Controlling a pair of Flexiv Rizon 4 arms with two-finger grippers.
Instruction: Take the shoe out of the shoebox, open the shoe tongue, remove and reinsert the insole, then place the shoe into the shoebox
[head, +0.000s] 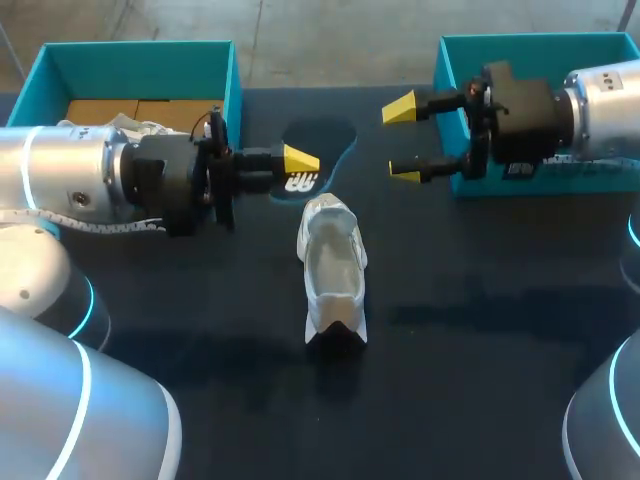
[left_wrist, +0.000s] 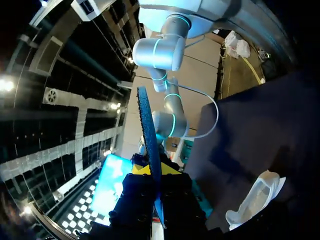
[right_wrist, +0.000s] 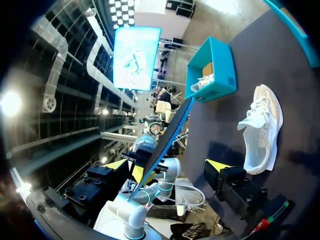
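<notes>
Okay, left box: sitting at the far left of the table, with a second white shoe lying inside, mostly hiding behind my left arm.
Left gripper: pinching the insole by one end, fingers pressing on it from both sides. Its own wrist view is showing the insole edge-on, rising straight out from between the yellow tips.
Insole, free end: hanging in the air and pointing across at the right gripper. The head view is showing a gap between the two.
Shoe: lying on the table in the middle, out of both boxes, just on my side of the insole. Its long axis is running near to far, with the opening showing to the head camera.
Nearer arm: the left, I'm judging. Its tips are hovering well above the shoe's far end, so reinserting is looking like a long drop plus a turn to line the insole up with the shoe's length.
Right gripper, jaws: standing spread wide, gripping nothing, facing the insole's free end.
Right box: sitting behind the right gripper, with its inside mostly cut off.
Hard to make out: which end of the shoe is the toe, and whether the tongue is lying open.
</notes>
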